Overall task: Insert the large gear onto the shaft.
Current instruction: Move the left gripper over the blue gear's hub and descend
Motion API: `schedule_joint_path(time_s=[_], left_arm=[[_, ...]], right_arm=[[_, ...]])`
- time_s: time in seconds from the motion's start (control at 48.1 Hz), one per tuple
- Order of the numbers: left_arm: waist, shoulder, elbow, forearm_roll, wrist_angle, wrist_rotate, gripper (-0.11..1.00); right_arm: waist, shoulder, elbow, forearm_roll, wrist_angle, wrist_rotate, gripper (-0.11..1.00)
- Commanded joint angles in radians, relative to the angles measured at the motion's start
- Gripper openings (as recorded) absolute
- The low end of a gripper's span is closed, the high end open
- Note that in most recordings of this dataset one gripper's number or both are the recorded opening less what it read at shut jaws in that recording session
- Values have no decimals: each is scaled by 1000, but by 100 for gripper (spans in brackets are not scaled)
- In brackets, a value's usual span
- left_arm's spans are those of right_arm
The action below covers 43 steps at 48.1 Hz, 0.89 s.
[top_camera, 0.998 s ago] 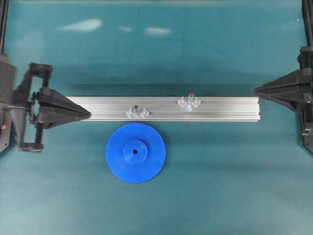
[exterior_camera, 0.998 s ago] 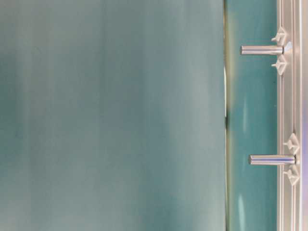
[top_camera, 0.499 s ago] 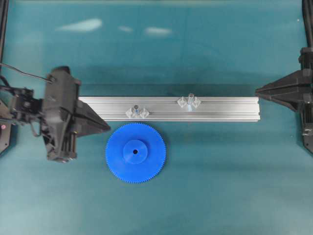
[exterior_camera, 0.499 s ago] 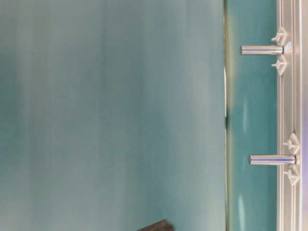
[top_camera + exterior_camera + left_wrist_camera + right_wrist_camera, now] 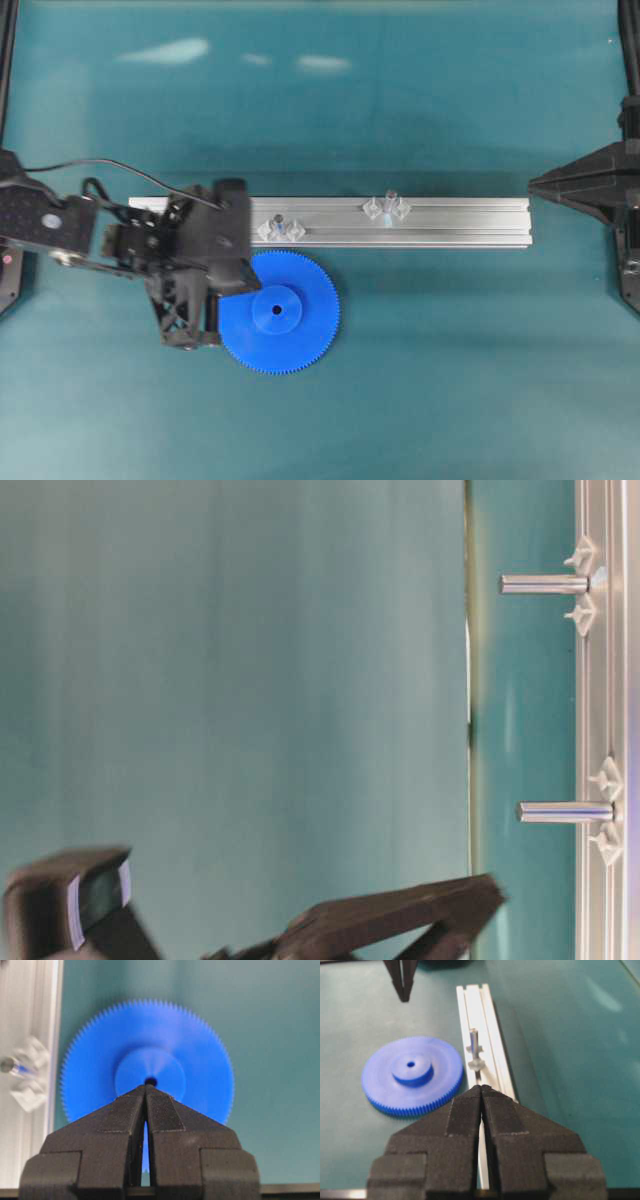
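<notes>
Teal tabletop (image 5: 420,400) is filling every view, plain and matte. Lying across it is the long grooved aluminium rail (image 5: 460,222), running left to right in the overhead view, carrying two upright pins, each flanked by clear diamond-shaped feet. The left arm is reaching in over the rail's left end; the right arm is sitting back at the far right edge.

The large gear (image 5: 290,320) is lying flat on the table just beside the rail's near side, hub up, centre hole showing, not yet on any pin. The left gripper (image 5: 145,1091) is hanging clenched over the gear, jaws pressed together with nothing between them, its tips pointing at the hub hole in the left wrist view; whether they are touching the hub, cannot tell. The right gripper (image 5: 480,1091) is also clenched and empty, well apart from the gear, looking down the rail's length.

The shaft (image 5: 281,222), taken as the pin nearest the gear, is standing just beyond the gear's rim; the second pin (image 5: 389,203) is further right. Left arm is far nearer. Judging by this, the jaws are needing to part before any grasp, then the gear is needing a lift, its hole axis vertical, matching the pin.
</notes>
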Motion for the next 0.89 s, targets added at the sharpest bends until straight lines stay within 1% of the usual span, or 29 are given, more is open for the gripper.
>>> schedule_joint_path(time_s=[0.0, 0.229, 0.416, 0.541, 0.707, 0.873], left_arm=[[-9, 21, -57, 0, 38, -2, 1], [-20, 114, -124, 0, 86, 2, 1], [-35, 175, -158, 0, 106, 6, 1], [-35, 206, -173, 2, 163, 8, 1], [-35, 236, -213, 0, 230, 34, 1], [-35, 262, -232, 0, 235, 58, 1]], right_arm=[[-3, 0, -9, 0, 0, 12, 7], [-5, -2, -3, 2, 20, 15, 7], [-6, -8, 2, 2, 20, 17, 7], [-6, -14, 8, 2, 23, 17, 7], [-9, -20, 12, 2, 29, 44, 8], [-8, -26, 25, 2, 29, 57, 7]])
